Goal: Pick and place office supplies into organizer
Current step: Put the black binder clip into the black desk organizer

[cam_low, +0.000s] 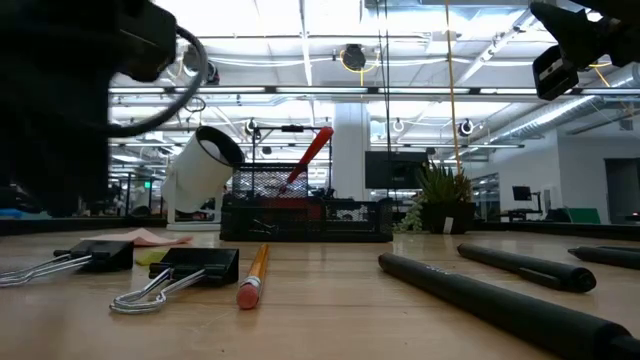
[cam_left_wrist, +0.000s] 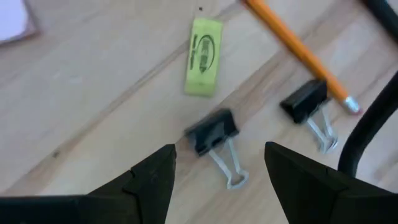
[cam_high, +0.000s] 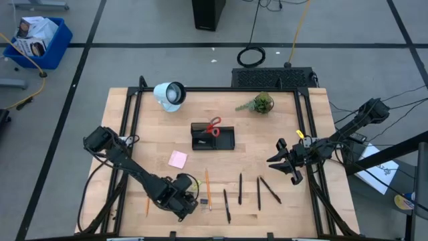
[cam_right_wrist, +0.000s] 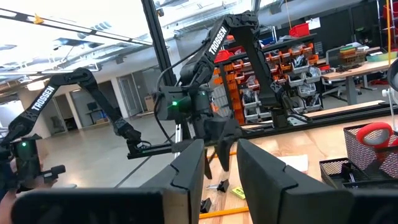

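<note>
My left gripper (cam_left_wrist: 217, 155) hovers open above a black binder clip (cam_left_wrist: 211, 134) lying on the table near the front edge; its fingers stand either side of the clip without touching it. Beside that clip lie a second clip (cam_left_wrist: 305, 99), a yellow eraser (cam_left_wrist: 204, 57) and an orange pencil (cam_left_wrist: 298, 50). The black organizer (cam_high: 212, 137) stands mid-table with red-handled scissors (cam_high: 214, 127) upright in it. A pink sticky-note pad (cam_high: 177, 158) lies to its near left. Several black pens (cam_high: 259, 193) lie to the right of the clips. My right gripper (cam_high: 274, 161) waits open above the table's right side.
A white round lamp (cam_high: 170, 94) and a small green plant (cam_high: 262, 103) stand at the far edge. A second pencil (cam_high: 147, 204) lies at the near left. Black frame rails (cam_high: 127, 127) run along both sides of the table.
</note>
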